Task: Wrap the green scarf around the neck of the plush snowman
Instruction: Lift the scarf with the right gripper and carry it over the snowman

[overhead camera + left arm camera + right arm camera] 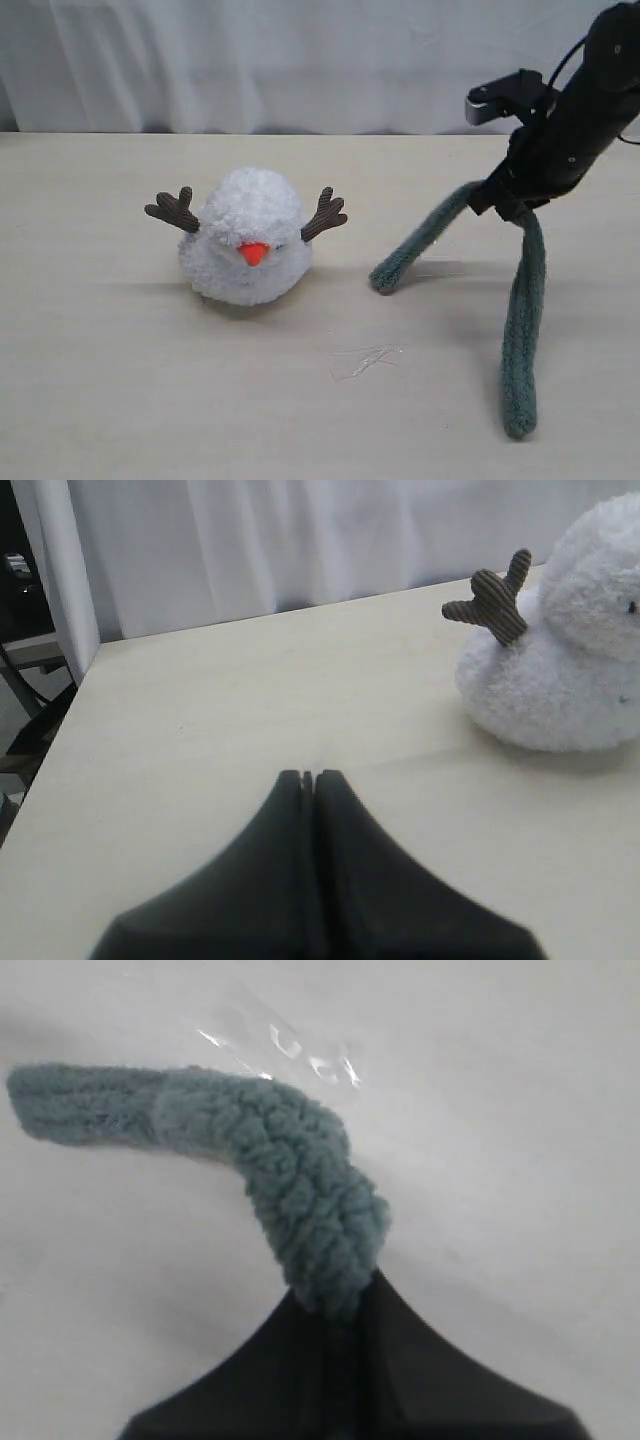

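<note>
Exterior view, from the front edge back: the pale counter (150,400) carries, nearest the camera, one rounded end of the green scarf (522,320), lying on the surface at the right. From there the strip rises steeply to the right end effector (505,205), then falls away on the other side, so the scarf hangs in an inverted V. Its second end touches the counter further back and to the left, apart from the plush snowman (248,250). A scrap of clear film (365,360) lies flat on the counter between the near scarf end and the snowman, touching neither. The snowman sits upright left of centre, orange nose toward the camera, a brown twig arm raised on each side. Behind everything hangs a white curtain (250,60).

Right wrist view: the right end effector is clamped tight on the scarf partway along its length. The knit is bunched between the dark jaws, and one half trails down to the counter beside the film.

Left wrist view: the left end effector (308,777) is fully closed, its fingertips pressed together and gripping nothing, above the counter. The snowman stands further off to one side, one twig arm on the side nearest this end effector.
</note>
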